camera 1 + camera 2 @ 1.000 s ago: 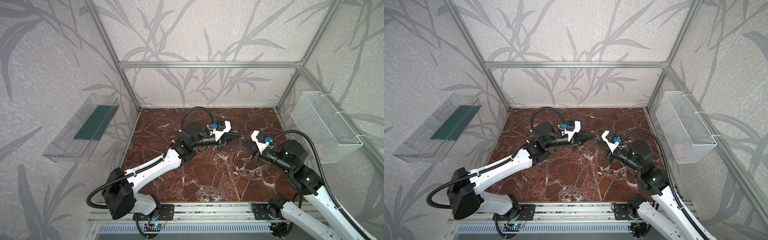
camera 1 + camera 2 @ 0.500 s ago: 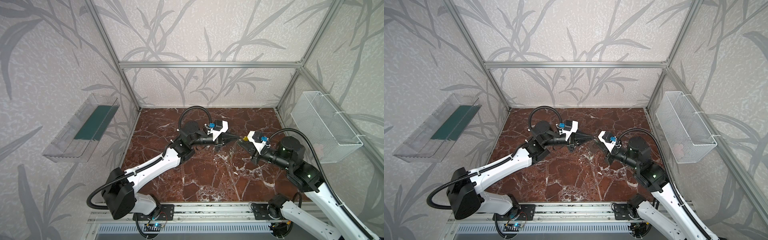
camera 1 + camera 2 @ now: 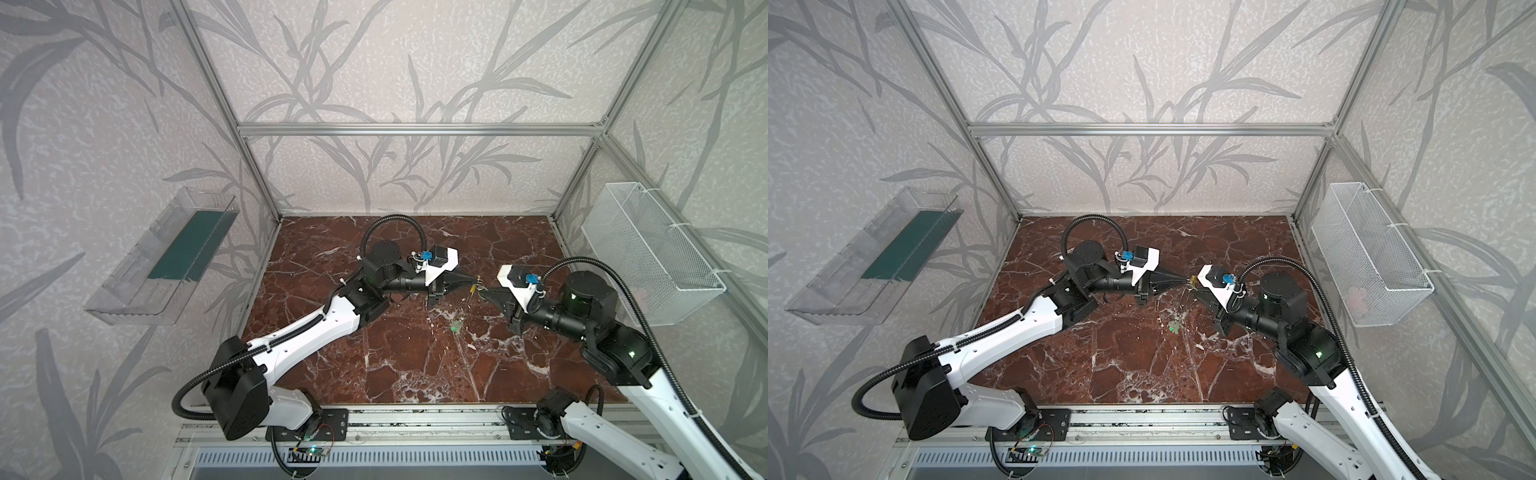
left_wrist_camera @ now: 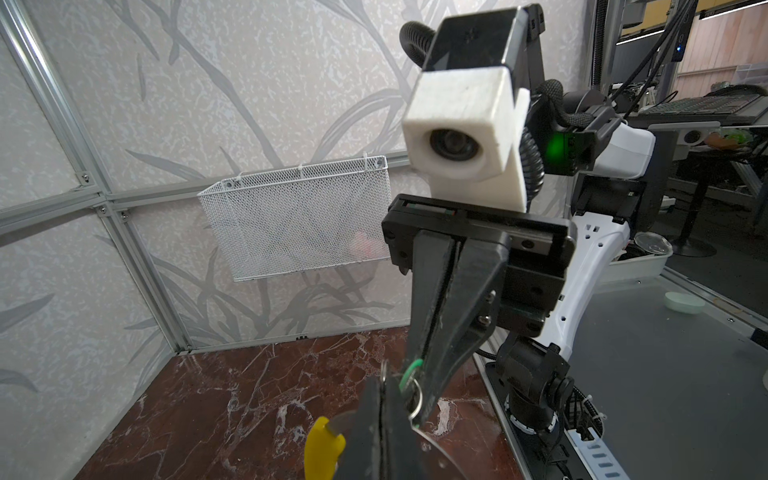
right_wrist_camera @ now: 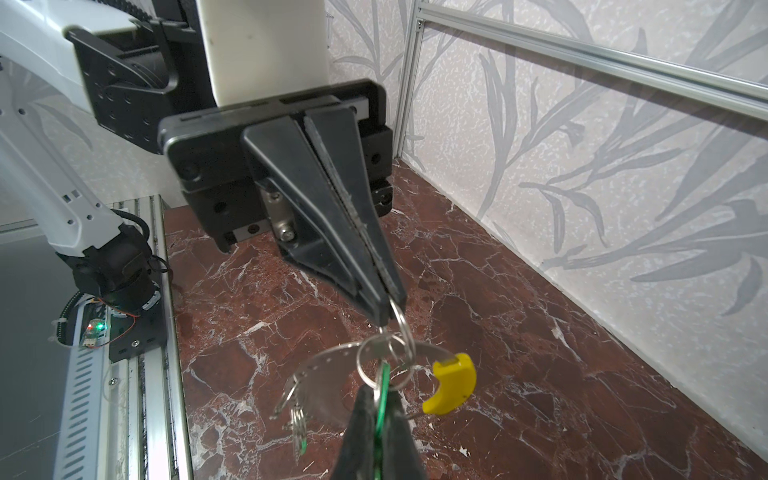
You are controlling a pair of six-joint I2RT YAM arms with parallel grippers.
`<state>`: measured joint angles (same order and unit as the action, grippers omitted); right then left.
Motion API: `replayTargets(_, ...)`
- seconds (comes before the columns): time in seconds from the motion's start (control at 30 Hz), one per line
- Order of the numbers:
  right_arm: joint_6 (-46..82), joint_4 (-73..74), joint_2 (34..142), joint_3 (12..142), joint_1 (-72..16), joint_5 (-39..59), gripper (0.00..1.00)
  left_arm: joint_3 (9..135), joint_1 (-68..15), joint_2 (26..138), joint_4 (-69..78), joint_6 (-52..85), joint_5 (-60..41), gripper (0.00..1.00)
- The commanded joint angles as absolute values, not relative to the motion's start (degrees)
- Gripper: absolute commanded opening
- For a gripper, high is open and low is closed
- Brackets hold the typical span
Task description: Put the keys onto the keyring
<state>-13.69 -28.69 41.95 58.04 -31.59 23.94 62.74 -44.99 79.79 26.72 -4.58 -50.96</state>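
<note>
Both pinch tight: left end effector [image 5: 384,309] grips the keyring [image 5: 328,361], right end effector [image 5: 379,397] a green-tagged key [image 5: 385,372], edge-on, blade indistinct.

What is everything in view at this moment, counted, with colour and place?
keyring: one, grey with a yellow sleeve, held in the air between the two arms
held key: one, green tag seen edge-on, pinched beside the keyring
hanging key: one, metal with a green edge, dangling from the keyring
wire basket: one, white, on the right wall; something pinkish inside, too blurred to name
clear tray: one, transparent with a dark green strip, on the left wall
tabletop: one, red-brown marble, under both arms
left gripper: one, black, shut on the keyring
right gripper: one, black, shut on the held key
</note>
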Motion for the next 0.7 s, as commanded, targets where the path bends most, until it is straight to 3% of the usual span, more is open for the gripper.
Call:
replayTargets(0.0, -14.15, -30.21, 41.95, 59.39, -31.55, 25.31, 0.0, 63.37, -44.92, 77.79, 26.99, -5.76, -51.6, 0.0)
replayTargets(0.67, -15.88, -32.19, 42.69, 61.66, -31.5, 23.4, 0.0, 64.49, -45.46, 76.28, 15.04, -15.2, -50.9, 0.0)
